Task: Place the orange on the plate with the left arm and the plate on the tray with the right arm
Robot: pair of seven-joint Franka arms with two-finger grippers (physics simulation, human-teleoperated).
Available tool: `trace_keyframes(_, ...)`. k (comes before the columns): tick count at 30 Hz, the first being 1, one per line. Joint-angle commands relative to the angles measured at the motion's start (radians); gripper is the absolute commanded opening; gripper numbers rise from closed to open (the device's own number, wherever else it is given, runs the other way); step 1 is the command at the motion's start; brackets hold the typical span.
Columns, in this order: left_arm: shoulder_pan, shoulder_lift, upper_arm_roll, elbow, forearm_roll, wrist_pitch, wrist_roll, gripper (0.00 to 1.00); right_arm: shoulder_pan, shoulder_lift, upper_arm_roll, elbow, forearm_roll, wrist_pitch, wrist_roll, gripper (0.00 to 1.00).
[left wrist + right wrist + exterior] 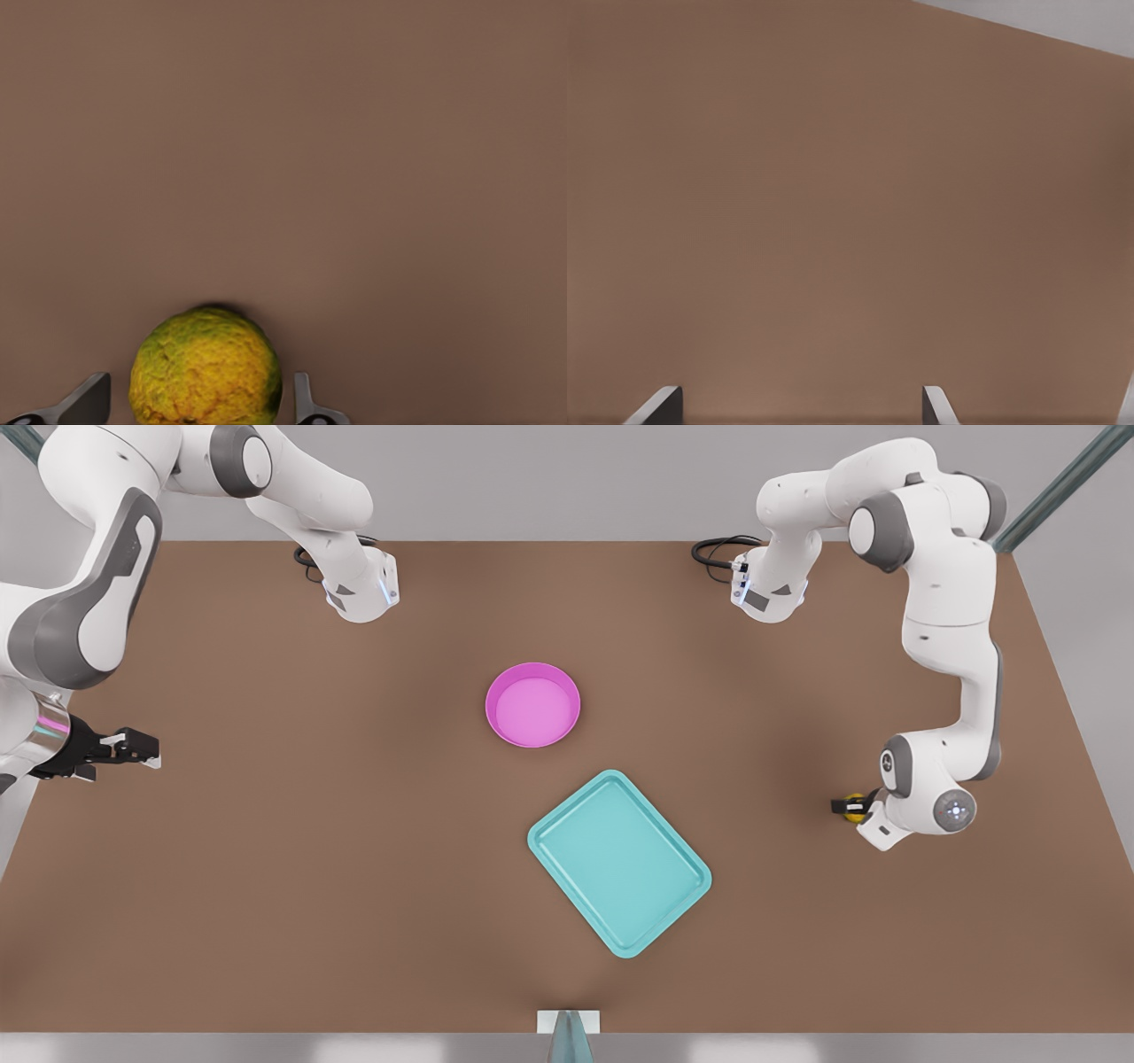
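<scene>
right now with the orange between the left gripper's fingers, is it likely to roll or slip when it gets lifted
The orange looks round, so it would probably roll if released on the flat table. Its pebbled skin likely gives the left gripper fair grip. The fingers flank it with gaps showing, so the hold is probably not firm yet.

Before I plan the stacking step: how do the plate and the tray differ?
The plate is round and pink; the tray is rectangular with rounded corners and teal. The plate is narrower than the tray. The plate's rim stands higher; the tray's is low. The tray lies at an angle to the table's edges. Both lie empty and apart on the brown table.
</scene>
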Motion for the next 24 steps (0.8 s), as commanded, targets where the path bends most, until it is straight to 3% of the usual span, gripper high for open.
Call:
trace_keyframes(1,0.0,0.003,0.0,0.0,0.001,0.005,0.046,1.0,0.002,-0.001,0.0,0.001,-0.003,0.0,-0.01,1.0)
trace_keyframes(3,0.0,0.006,0.0,0.0,0.001,0.008,0.035,0.98,0.002,-0.001,0.0,0.001,-0.003,0.0,-0.01,1.0)
trace_keyframes(4,0.0,0.006,0.0,0.0,-0.001,0.01,0.033,0.85,0.002,-0.001,0.0,0.001,-0.003,0.0,-0.01,1.0)
trace_keyframes(5,0.0,0.008,0.0,0.0,-0.001,0.011,0.033,0.81,0.001,-0.001,0.001,0.001,-0.001,0.0,-0.01,1.0)
trace_keyframes(12,0.0,0.001,-0.001,0.0,-0.001,0.002,0.024,0.69,-0.002,0.0,0.001,0.0,0.003,-0.002,-0.01,1.0)
trace_keyframes(15,-0.011,-0.064,-0.044,0.002,-0.001,-0.065,-0.028,0.7,-0.004,0.0,0.0,0.0,0.005,0.0,-0.01,1.0)
trace_keyframes(17,-0.161,-0.133,-0.087,0.0,-0.001,-0.11,-0.23,0.7,-0.004,0.0,0.0,0.0,0.005,0.0,-0.01,1.0)
trace_keyframes(19,-0.408,-0.157,-0.087,0.042,-0.002,-0.122,-0.442,0.7,-0.004,0.003,0.0,0.0,0.003,0.0,-0.01,1.0)
trace_keyframes(24,-0.847,0.1,-0.106,0.506,-0.134,-0.207,-1.121,0.7,-0.005,0.014,0.0,0.001,0.005,0.004,-0.01,1.0)
